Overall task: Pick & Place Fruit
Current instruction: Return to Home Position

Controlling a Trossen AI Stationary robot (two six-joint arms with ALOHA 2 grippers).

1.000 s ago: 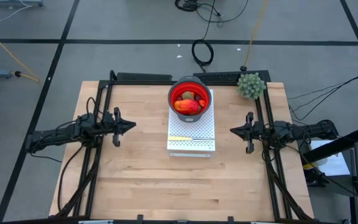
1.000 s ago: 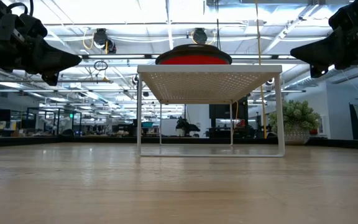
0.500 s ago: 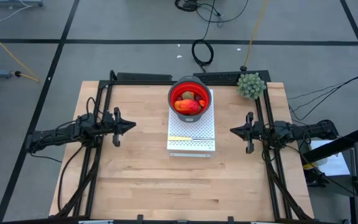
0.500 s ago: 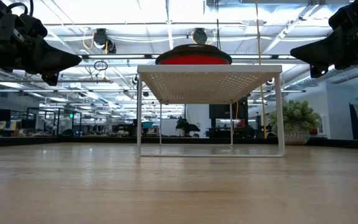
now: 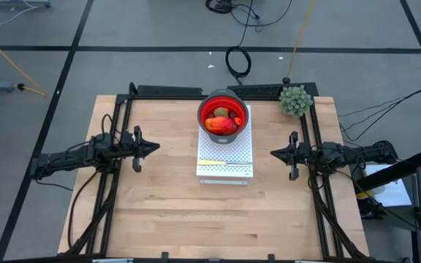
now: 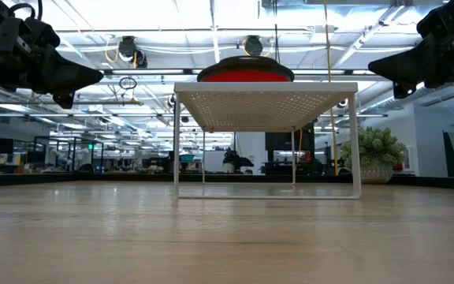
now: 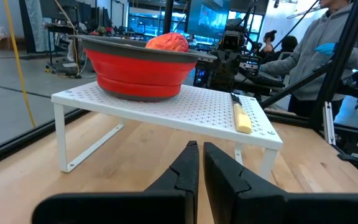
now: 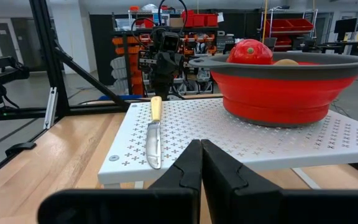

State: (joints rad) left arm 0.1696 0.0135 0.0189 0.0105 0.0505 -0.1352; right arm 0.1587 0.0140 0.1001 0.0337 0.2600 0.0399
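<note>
A red bowl point(image 5: 222, 116) with a grey rim sits on the far part of a white perforated rack point(image 5: 225, 164) at the table's middle. Fruit fills the bowl: a larger red-orange oblong piece point(image 5: 220, 125) on top, with brown-green ovals point(image 5: 226, 112) behind it. The fruit pokes above the rim in both wrist views point(image 7: 167, 42) point(image 8: 250, 51). My left gripper point(image 5: 155, 147) hovers shut, left of the rack. Right of the rack, my right gripper point(image 5: 274, 153) hovers shut. Both point at the rack, above the table.
A yellow-handled knife point(image 5: 224, 162) lies on the rack's near part. A green spiky ball plant point(image 5: 295, 100) stands at the far right corner. Black frames run along the table's left and right sides. Bare wood lies in front of the rack. A person in grey point(image 7: 328, 50) stands beyond the table.
</note>
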